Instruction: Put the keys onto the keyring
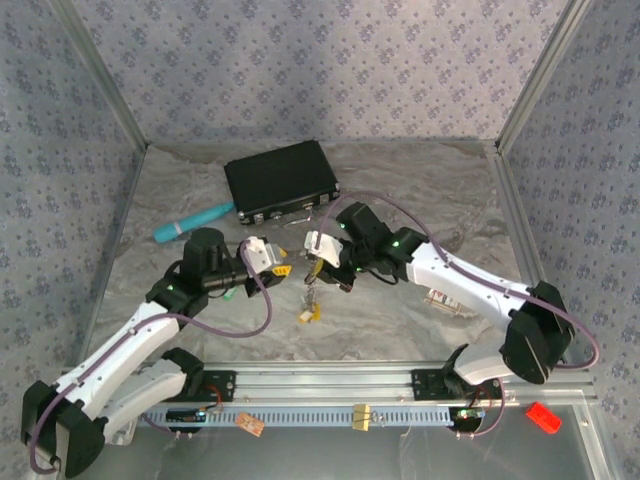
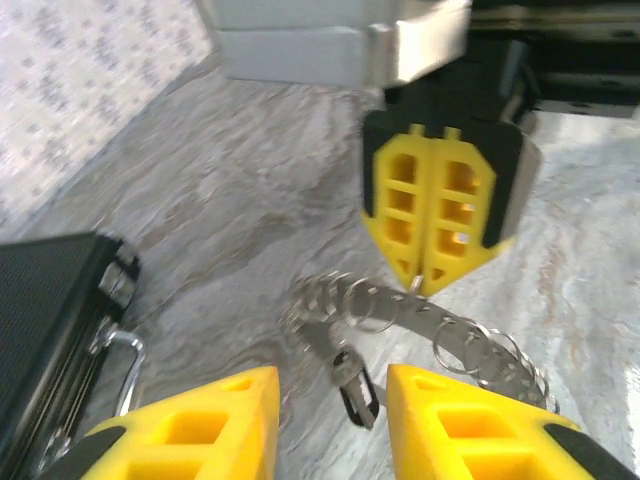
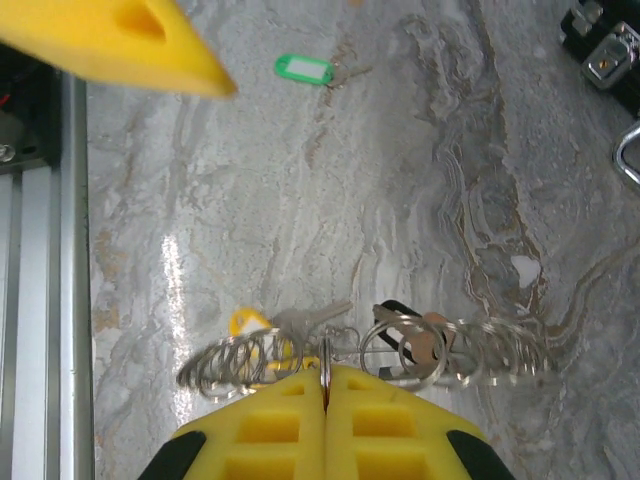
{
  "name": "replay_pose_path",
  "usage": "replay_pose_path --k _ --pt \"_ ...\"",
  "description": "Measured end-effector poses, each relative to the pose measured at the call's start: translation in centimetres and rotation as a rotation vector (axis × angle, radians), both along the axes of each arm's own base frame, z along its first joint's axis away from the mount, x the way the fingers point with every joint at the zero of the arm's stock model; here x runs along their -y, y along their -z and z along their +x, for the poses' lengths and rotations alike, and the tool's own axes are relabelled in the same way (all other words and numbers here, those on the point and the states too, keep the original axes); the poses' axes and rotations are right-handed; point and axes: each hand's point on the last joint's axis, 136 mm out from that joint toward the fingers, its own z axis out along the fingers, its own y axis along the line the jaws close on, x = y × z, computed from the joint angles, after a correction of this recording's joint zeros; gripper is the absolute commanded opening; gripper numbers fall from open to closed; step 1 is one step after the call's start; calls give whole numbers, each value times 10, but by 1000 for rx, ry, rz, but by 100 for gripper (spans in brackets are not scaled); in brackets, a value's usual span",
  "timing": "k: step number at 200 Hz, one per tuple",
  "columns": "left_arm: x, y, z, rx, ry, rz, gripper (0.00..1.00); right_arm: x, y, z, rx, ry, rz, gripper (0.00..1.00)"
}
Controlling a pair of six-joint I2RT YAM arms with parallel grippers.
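Note:
My right gripper (image 3: 324, 385) is shut on the rim of the grey keyring (image 3: 470, 352), which carries several small split rings and hangs just above the marble table. A yellow-headed key (image 3: 245, 322) and a black-headed key (image 2: 355, 385) dangle from it. My left gripper (image 2: 335, 425) faces the right gripper (image 2: 430, 215). Its yellow fingers (image 2: 205, 430) stand apart, short of the black-headed key. A green-headed key (image 3: 303, 68) lies loose on the table. From above, the left gripper (image 1: 280, 268) is a short gap to the left of the right gripper (image 1: 317, 266), which holds the hanging keys (image 1: 310, 300) mid-table.
A black rectangular case (image 1: 282, 180) lies at the back, a teal cylinder (image 1: 193, 222) to its left. A small red-and-white tag (image 1: 440, 298) sits under the right arm. The aluminium rail (image 1: 400, 385) runs along the near edge, with a red piece (image 1: 543, 416) beyond it.

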Motion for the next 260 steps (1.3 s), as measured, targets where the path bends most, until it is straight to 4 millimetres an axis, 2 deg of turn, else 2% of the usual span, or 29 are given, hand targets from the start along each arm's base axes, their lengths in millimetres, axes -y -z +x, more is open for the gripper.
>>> replay_pose_path --k 37,74,101,189,216,260 --pt "19 17 -19 15 151 34 28 -4 -6 -6 30 -46 23 0" --pt "29 36 -27 -3 211 70 26 -9 -8 -12 48 -85 31 0" --pt "30 41 -27 0 213 73 22 -11 -6 -16 58 -106 29 0" --pt "30 44 -17 -9 158 68 24 -15 -6 -23 79 -146 28 0" --pt "31 46 -17 -29 157 64 18 -16 -6 -23 92 -147 41 0" --pt "34 45 -21 -75 167 41 0 -18 -7 -22 120 -146 69 0"
